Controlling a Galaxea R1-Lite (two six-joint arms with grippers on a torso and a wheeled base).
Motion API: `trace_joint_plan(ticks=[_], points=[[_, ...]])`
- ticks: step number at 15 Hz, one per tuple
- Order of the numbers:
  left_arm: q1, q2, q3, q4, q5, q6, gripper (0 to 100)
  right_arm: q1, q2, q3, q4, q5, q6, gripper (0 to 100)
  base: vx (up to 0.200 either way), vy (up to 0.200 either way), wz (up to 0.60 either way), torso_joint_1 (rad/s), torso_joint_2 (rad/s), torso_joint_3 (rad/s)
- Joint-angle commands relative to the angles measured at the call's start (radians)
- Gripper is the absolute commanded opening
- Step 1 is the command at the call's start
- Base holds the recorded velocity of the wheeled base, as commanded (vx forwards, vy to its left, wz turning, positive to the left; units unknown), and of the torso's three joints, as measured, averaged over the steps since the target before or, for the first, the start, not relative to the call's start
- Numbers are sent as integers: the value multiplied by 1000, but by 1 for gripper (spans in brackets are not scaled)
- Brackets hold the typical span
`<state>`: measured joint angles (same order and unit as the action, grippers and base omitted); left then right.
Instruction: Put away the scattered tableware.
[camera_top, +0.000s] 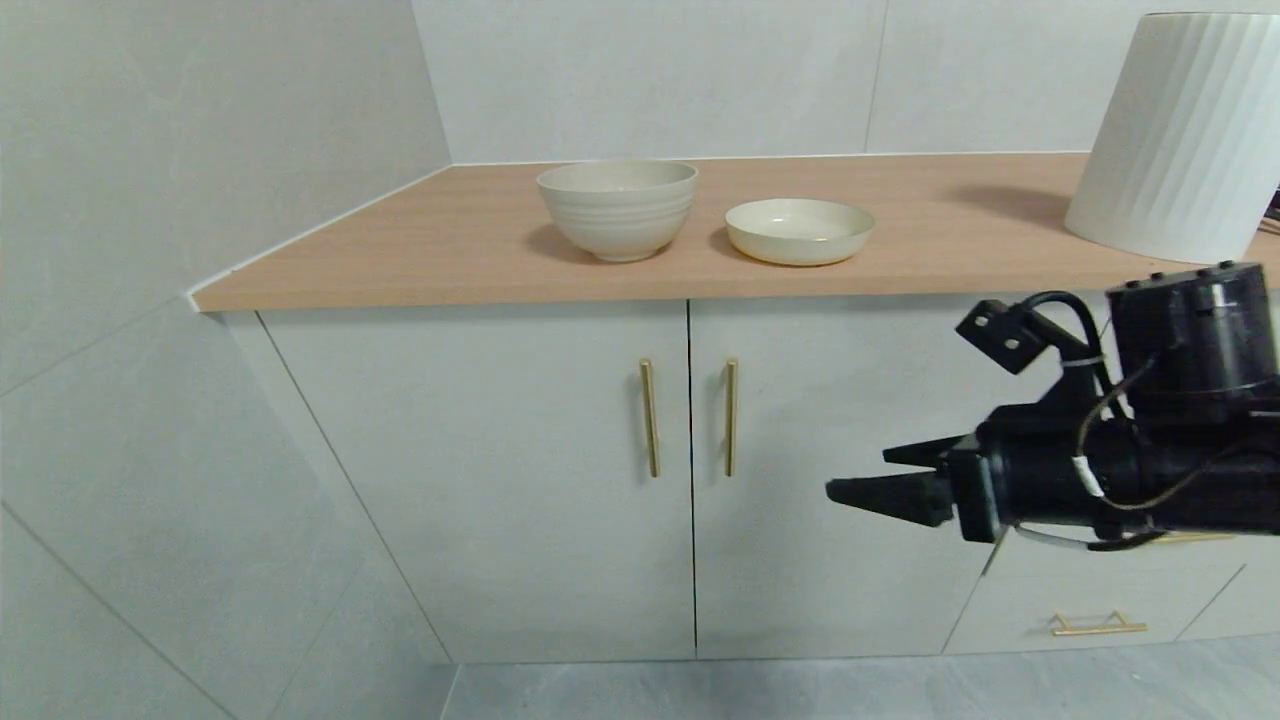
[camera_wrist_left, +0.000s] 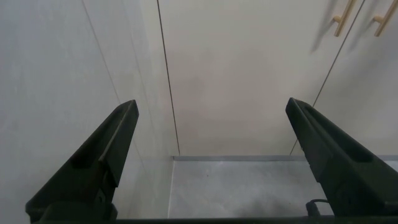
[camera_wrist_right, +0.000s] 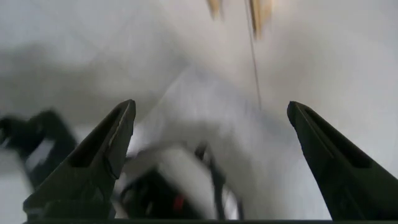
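Tableware out on the counter, both end effectors low in front of the cabinet.

Above the right end effector, wooden counter over pale cabinet fronts, with a white ribbed shade up and to its right. Up and to the left of that end effector, a deep cream bowl upright on the counter. Just beside the bowl on the end-effector side, not touching it, a shallow cream dish. Level with the end effector and to its left, two upright gold handles flanking the door seam; below and to its right, a small gold drawer handle. Right end effector spread wide, nothing between its fingers, pointing left along the cabinet front. Left end effector likewise wide and empty, facing the cabinet's lower corner by the grey floor.
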<state>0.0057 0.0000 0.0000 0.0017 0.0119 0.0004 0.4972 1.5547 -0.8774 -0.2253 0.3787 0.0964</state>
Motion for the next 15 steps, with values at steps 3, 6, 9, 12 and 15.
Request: trace_joint_plan(ticks=[3,6,9,12,15], points=[[0,0,0,0,0,0,100,53,300,-153,-172,-14,3,100,0,0,0,0,0,0],[0,0,0,0,0,0,100,58,380,-160,-259,-14,14,100,0,0,0,0,0,0],[0,0,0,0,0,0,100,58,443,-160,-425,-20,78,100,0,0,0,0,0,0],[0,0,0,0,0,0,100,58,476,-161,-523,-27,155,100,0,0,0,0,0,0],[0,0,0,0,0,0,100,58,507,-173,-575,-24,204,100,0,0,0,0,0,0]])
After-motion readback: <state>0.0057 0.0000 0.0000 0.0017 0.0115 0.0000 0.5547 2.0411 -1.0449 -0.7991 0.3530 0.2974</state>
